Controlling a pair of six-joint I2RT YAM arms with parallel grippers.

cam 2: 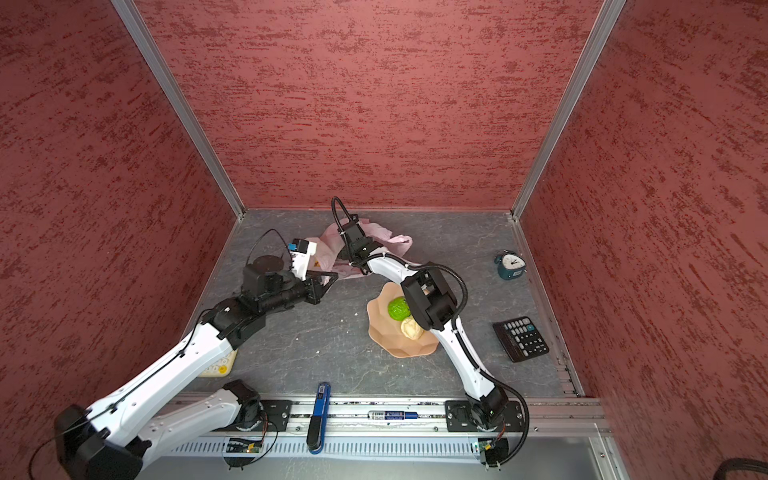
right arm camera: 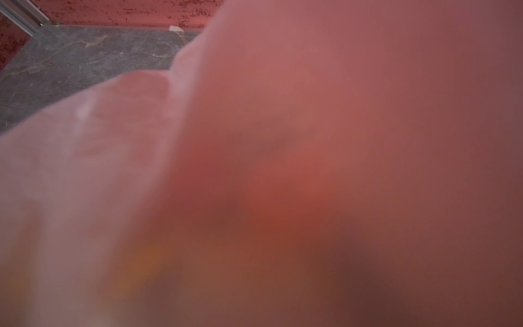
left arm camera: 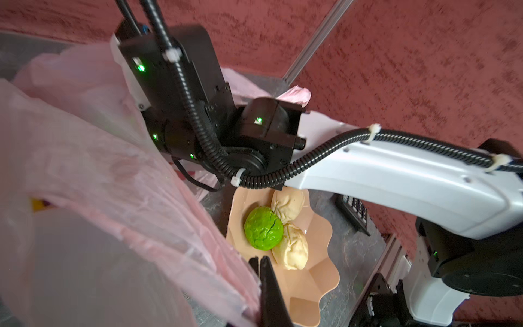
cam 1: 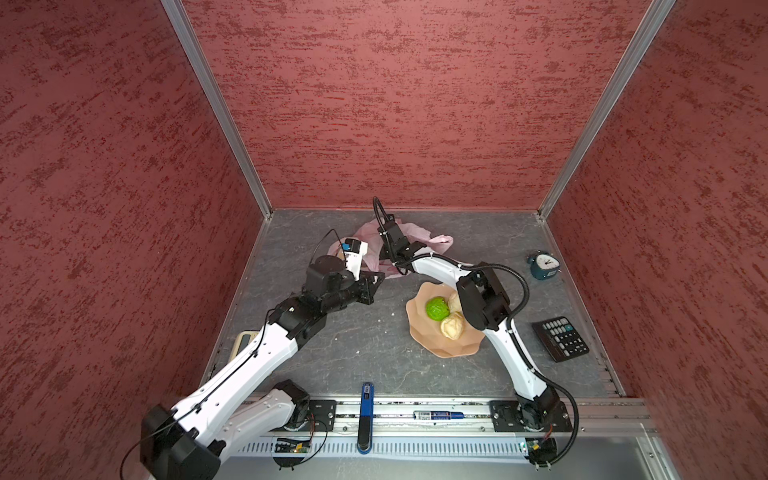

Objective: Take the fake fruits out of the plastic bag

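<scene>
The pale pink plastic bag (cam 1: pixel 432 237) lies crumpled at the back of the grey table, also seen in the left wrist view (left arm camera: pixel 99 170). My left gripper (left arm camera: pixel 259 264) is shut, pinching the bag's edge and holding the film up. My right arm's wrist (cam 1: pixel 392 239) reaches down into the bag, so its fingers are hidden. Blurred pink film (right arm camera: pixel 254 141) fills the right wrist view, with an orange smear (right arm camera: pixel 147 260) behind it. A green ball (cam 1: pixel 437 308) and two cream balls (cam 1: pixel 452 326) (left arm camera: pixel 287 203) sit in the peach dish (cam 1: pixel 424 338). Other fruits are hidden.
A blue alarm clock (cam 1: pixel 544 266) stands at the right, with a black calculator (cam 1: pixel 561 338) nearer the front. A cream device (cam 2: pixel 218 365) lies under my left arm. A blue tool (cam 1: pixel 366 415) rests on the front rail. Red walls enclose three sides.
</scene>
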